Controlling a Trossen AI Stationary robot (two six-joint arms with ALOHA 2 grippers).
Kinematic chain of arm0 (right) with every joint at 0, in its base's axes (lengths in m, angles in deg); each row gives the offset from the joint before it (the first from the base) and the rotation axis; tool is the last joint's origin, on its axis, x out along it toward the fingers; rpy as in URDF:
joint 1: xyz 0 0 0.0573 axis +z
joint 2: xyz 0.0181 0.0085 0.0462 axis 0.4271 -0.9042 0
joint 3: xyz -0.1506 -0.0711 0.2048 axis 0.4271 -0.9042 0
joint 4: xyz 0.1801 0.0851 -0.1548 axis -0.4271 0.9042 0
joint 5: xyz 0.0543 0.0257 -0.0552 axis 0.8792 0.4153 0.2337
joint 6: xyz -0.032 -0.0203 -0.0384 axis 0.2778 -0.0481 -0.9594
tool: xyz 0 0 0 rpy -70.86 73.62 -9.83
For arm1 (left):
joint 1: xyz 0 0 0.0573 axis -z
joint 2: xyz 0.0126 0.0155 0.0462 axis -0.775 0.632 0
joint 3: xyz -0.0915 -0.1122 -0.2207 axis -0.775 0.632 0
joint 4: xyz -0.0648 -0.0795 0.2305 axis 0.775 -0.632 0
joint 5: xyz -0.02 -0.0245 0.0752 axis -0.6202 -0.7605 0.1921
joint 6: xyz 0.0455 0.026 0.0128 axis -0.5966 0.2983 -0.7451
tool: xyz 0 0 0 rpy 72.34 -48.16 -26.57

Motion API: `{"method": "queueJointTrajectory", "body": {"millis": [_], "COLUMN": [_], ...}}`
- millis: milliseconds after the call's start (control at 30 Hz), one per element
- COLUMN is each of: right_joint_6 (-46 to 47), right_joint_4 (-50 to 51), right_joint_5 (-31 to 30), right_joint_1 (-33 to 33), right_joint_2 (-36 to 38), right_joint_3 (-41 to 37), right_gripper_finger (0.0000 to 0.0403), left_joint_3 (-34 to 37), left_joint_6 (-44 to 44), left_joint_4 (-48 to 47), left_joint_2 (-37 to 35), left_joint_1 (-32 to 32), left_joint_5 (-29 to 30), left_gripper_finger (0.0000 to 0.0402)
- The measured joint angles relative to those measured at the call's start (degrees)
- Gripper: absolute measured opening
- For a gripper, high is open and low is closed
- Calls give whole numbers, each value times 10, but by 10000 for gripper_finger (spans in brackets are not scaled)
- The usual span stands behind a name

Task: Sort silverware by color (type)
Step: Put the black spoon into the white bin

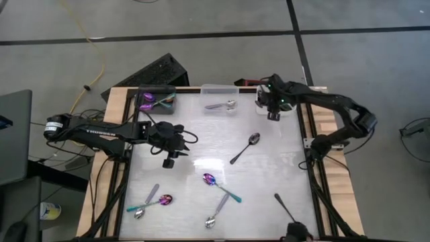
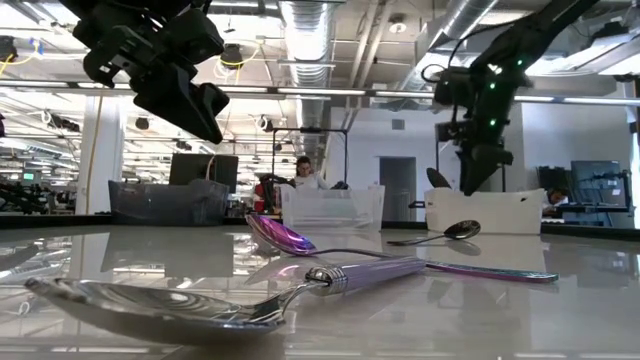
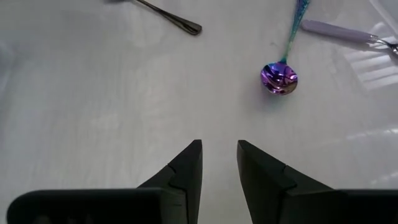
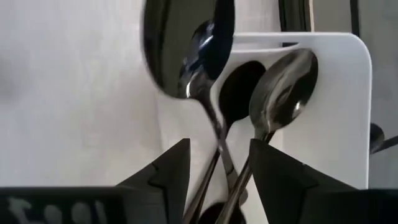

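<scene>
Right gripper (image 1: 274, 114) over the white bin (image 1: 260, 102) at the tabletop's (image 1: 201, 144) far right corner, jaws parted, a dark spoon (image 4: 208, 99) between them; can't tell if it's gripped. Dark spoons already in that bin. Left gripper (image 1: 168, 161) hovers left of centre, jaws partly open, empty. Purple spoons (image 1: 153, 102) in grey bin (image 1: 173, 98) far left, silver spoon (image 1: 222, 105) in clear bin (image 1: 218, 88). Black, purple and silver ones lie loose mid and near edge.

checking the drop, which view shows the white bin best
The right wrist view: the white bin fills about half of it, dark spoons over it. The high view has the right gripper covering it; the low view shows one side; the left wrist view misses it.
</scene>
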State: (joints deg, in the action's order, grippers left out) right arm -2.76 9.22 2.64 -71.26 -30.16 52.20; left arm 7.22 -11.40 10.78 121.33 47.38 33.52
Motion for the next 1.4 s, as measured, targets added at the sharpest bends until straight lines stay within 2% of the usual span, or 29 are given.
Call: {"method": "queueJointTrajectory", "body": {"millis": [400, 500, 633, 667, 933, 1100, 1267, 1400], "right_joint_6": [-25, -29, -31, -29, 39, 81, 112, 133], "right_joint_4": [-46, -46, -48, -47, -47, 15, 103, 113], "right_joint_5": [7, 6, 2, 5, 5, -4, -54, -88], "right_joint_1": [0, 0, 1, 0, -3, -3, -4, -4], "right_joint_2": [-61, -57, -30, -20, 77, 117, 99, 44], "right_joint_3": [0, 0, 1, 3, 46, 85, 98, 98], "right_gripper_finger": [167, 124, 31, 19, 15, 14, 14, 14], "left_joint_3": [0, 0, 0, 0, 0, 0, 0, 0], "left_joint_6": [-19, -19, -24, -24, -25, -26, -32, -33], "left_joint_4": [0, -3, -4, -4, -5, -7, -6, 3], "left_joint_2": [0, 0, 0, 0, 0, 0, 0, 0], "left_joint_1": [0, 0, 0, 0, 0, 0, 0, 0], "left_joint_5": [1, 1, 3, 3, 2, 2, 2, 2], "left_gripper_finger": [87, 87, 87, 87, 87, 87, 87, 87]}}
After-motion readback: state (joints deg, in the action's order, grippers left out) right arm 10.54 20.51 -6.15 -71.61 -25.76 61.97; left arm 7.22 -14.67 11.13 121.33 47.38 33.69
